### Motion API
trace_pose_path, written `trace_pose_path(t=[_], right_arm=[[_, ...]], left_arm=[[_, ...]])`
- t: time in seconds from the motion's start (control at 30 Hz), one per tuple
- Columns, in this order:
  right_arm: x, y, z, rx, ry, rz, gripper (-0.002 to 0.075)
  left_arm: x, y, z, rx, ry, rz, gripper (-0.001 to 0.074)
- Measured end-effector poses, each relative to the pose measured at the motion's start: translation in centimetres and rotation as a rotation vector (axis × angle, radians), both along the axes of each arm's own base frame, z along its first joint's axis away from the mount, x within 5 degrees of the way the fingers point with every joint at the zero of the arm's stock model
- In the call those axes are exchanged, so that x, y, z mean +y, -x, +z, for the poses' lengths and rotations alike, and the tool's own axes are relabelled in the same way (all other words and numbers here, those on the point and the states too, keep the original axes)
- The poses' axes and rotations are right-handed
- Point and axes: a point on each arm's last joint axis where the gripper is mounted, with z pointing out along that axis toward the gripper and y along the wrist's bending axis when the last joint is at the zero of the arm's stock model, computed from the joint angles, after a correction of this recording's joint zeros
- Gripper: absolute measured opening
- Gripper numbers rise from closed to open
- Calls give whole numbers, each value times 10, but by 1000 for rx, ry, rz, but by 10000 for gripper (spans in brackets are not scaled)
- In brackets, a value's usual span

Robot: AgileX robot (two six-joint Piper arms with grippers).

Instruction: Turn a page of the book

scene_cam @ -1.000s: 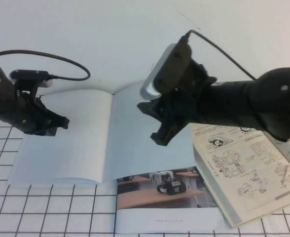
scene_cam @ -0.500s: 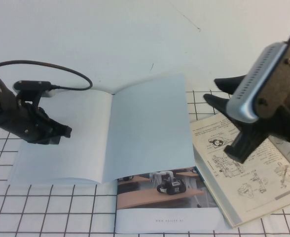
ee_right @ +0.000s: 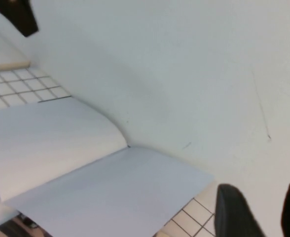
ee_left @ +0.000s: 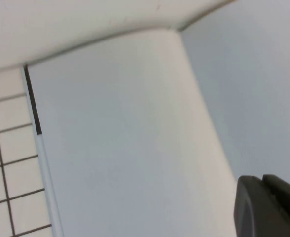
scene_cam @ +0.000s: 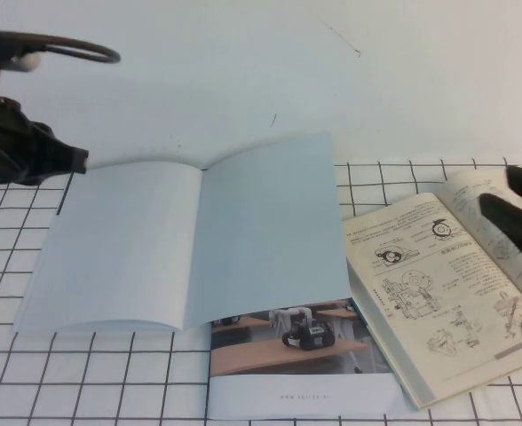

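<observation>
The book lies open flat in the middle of the high view, both pale blue-white faces up. The page is its right leaf, lying flat with its plain face up; no photo grid shows. My left gripper is shut and empty, beyond the book's far left corner. In the left wrist view its fingers hang above the left leaf. My right gripper is open and empty at the right edge, over the yellowish manual. In the right wrist view the book's open pages lie across the lower part, with the white wall behind.
A yellowish manual with line drawings lies open right of the book. A booklet showing a black robot on wood sticks out from under the book's near edge. A grid mat covers the near table. The left arm's cable loops at far left.
My right arm has swung from above the book's right leaf out to the right edge. My left gripper has drawn back off the left leaf toward the far left. The book has not moved.
</observation>
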Motion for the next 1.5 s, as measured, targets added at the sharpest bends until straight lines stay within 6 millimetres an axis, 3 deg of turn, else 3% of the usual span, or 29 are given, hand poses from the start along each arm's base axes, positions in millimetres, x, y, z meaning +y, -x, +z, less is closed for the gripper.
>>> trace_pose_path(t=[0.2,0.33,0.63,0.87,0.97,1.07,1.37,1.5], right_arm=[[-32,22,-9,33,-163,-168,227],[-44,35,-24,30,-122,-188,227],[-51,43,-53,71,-62,-198,226],[-51,44,-62,97,-53,-202,226],[-51,44,-62,96,-57,-202,226],[-51,44,-62,117,-93,-207,225],[-44,35,-72,184,-48,-206,221],[-37,26,-86,256,21,-212,221]], left_arm=[[-2,64,47,-107,14,-33,-2],[-4,115,56,-177,31,-44,-2],[-7,223,14,-262,82,-69,-2],[-7,281,-21,-435,85,-81,-2],[-3,291,-28,-570,70,-42,-2],[2,287,-39,-640,52,13,-2],[11,261,-102,-595,68,153,-2],[13,259,-103,-625,90,187,-2]])
